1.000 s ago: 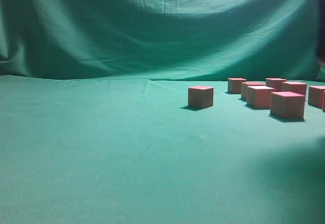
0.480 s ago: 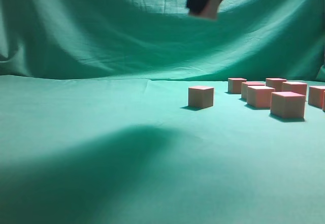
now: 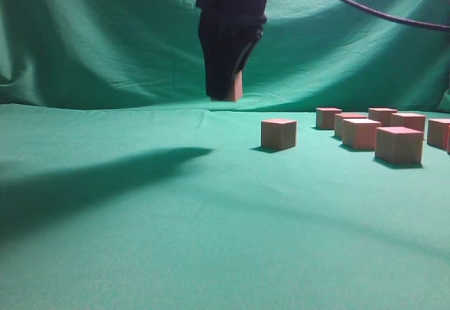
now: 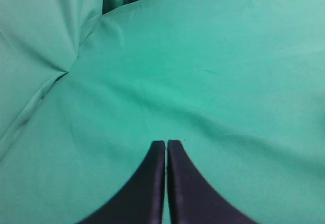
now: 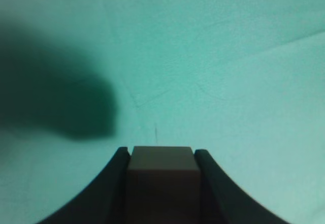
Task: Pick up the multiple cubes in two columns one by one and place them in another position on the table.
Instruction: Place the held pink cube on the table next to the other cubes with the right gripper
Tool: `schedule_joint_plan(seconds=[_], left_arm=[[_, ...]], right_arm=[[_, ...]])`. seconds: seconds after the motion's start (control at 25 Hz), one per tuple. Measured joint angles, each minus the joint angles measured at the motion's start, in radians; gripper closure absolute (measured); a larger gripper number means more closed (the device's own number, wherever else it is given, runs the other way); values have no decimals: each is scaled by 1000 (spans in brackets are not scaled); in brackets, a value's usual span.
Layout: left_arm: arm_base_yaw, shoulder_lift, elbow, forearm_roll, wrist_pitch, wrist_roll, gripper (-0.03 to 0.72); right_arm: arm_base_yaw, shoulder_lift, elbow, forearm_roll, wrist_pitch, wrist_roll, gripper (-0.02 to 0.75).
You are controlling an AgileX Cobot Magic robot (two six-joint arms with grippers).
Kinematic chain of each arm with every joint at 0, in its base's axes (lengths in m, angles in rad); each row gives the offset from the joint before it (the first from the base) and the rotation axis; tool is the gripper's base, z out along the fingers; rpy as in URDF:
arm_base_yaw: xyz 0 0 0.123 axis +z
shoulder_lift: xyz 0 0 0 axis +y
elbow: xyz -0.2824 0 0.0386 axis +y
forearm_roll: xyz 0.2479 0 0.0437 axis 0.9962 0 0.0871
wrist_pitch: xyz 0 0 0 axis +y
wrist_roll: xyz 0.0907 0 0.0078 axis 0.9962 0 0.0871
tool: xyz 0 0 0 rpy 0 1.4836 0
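My right gripper [image 3: 226,88] hangs above the green table [image 3: 140,240], left of a lone cube [image 3: 278,133]. It is shut on a cube [image 3: 236,86]; in the right wrist view the cube [image 5: 162,183] sits between both dark fingers [image 5: 109,183]. Several more pinkish cubes [image 3: 398,145] stand in rows at the right. My left gripper [image 4: 166,144] is shut and empty over bare cloth; it does not show in the exterior view.
The green cloth backdrop [image 3: 105,43] rises behind the table. A black cable [image 3: 365,11] runs from the arm to the upper right. The arm's shadow [image 3: 91,176] lies on the cloth at the left.
My right gripper has come down from the top of the view with a cube and moved left. Its shadow has shifted up and left across the cloth.
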Motion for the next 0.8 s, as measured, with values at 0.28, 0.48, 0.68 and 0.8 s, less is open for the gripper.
schedule_joint_plan(seconds=[0.28,0.48,0.68,0.8], left_arm=[[0,0,0,0,0,0,688],[0,0,0,0,0,0,688],[0,0,0,0,0,0,688],[0,0,0,0,0,0,688]], right_arm=[[0,80,-8,-35,-73,-32,478],[-4,110,-9,-47,-115,-35,478],[-24,121,-11,-52,-118,-35,478],[-36,121,-11,-56,-119,-35,478]])
